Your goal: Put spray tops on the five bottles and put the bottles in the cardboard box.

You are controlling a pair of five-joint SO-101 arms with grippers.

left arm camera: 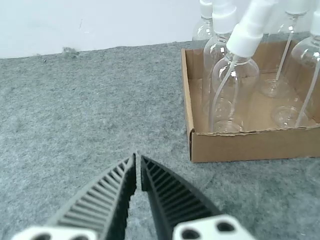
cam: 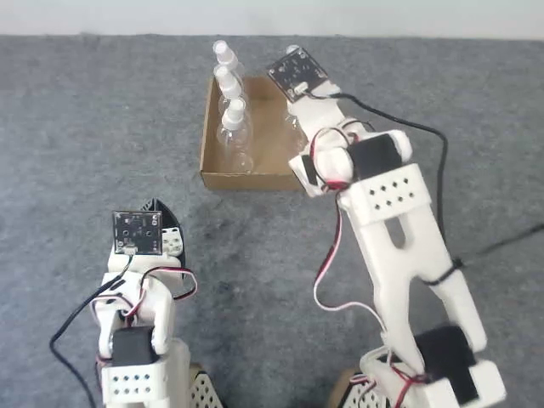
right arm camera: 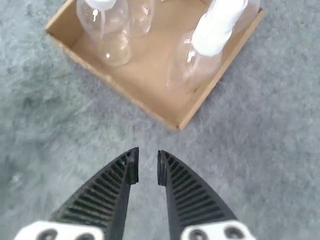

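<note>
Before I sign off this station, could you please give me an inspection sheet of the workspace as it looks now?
Surface: grey felt mat, lying flat.
Job's things: the cardboard box holds upright clear bottles wearing white spray tops; three stand in a row along one wall, with more beside them.
Clutter: nothing seen.
Grippers: left gripper shut and empty, over the mat short of the box; right gripper slightly open and empty, near the box.
Cables: a black cable arcs off the right arm; red and white wires hang loose beside it.
Surroundings: white wall beyond the mat.
</note>
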